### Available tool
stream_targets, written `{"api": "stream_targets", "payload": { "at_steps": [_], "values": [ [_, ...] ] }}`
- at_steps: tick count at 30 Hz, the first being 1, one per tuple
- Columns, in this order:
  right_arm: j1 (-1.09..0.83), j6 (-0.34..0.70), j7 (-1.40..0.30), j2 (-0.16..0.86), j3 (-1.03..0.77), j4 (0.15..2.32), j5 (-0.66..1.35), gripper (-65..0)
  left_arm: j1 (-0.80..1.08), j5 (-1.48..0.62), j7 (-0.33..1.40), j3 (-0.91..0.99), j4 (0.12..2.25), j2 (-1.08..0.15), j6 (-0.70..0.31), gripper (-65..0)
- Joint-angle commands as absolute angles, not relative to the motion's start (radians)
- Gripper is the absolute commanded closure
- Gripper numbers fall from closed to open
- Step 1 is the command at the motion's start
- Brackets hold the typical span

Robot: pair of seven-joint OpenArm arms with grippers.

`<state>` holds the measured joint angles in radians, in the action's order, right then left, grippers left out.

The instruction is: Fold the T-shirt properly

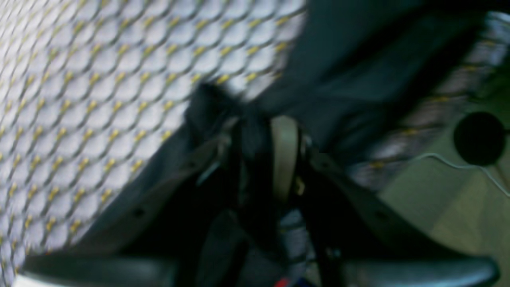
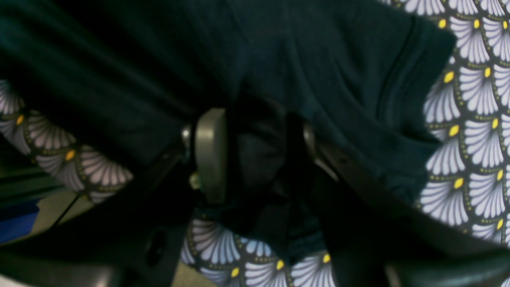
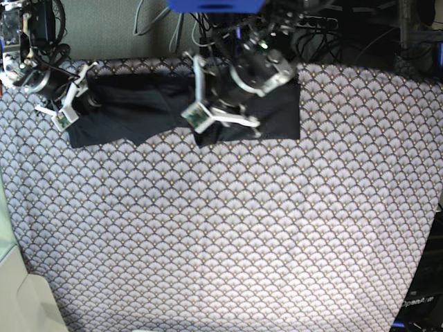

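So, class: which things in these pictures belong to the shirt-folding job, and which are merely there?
Part of the job:
T-shirt
left pincer, opening over shirt fabric
right pincer, part open over shirt fabric

Merely there:
scallop-patterned cloth
cables behind the table

The right gripper (image 2: pixel 255 155) is part open over a bunch of the T-shirt (image 2: pixel 279 59), with the dark fabric visible between its two jaws. One grey finger pad (image 2: pixel 210 153) shows at the left of the fold. The shirt spreads over the upper part of the view, and its hemmed edge lies at the right on the scallop-patterned cloth (image 2: pixel 470 159).
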<state>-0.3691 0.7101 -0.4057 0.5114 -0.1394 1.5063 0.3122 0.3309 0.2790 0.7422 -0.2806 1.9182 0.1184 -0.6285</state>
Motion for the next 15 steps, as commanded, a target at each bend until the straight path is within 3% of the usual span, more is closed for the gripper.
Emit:
{"api": "stream_targets", "payload": {
  "at_steps": [1, 6, 8, 13, 15],
  "values": [
    [-0.374, 0.698, -0.444, 0.521, -0.142, 1.509, 0.277, -25.5, 0.329, 0.269, 0.731, -0.297, 1.936, 0.116, -0.628, -16.4],
    [-0.374, 0.698, -0.444, 0.521, -0.142, 1.509, 0.277, -25.5, 0.328, 0.269, 0.730, -0.332, 1.943, 0.099, -0.628, -32.3],
    [-0.374, 0.698, -0.444, 0.521, -0.142, 1.506, 0.277, -25.5, 0.326, 0.269, 0.728, -0.331, 1.943, 0.101, -0.628, -35.0],
    [-0.374, 0.698, -0.444, 0.521, -0.147, 1.508, 0.277, -25.5, 0.329, 0.269, 0.730, -0.286, 1.977, 0.104, -0.619, -33.2],
    [-0.374, 0.698, -0.444, 0.521, -0.148, 1.509, 0.277, -25.5, 0.331, 0.269, 0.730, -0.216, 2.003, 0.113, -0.619, -28.0]
  ]
}}
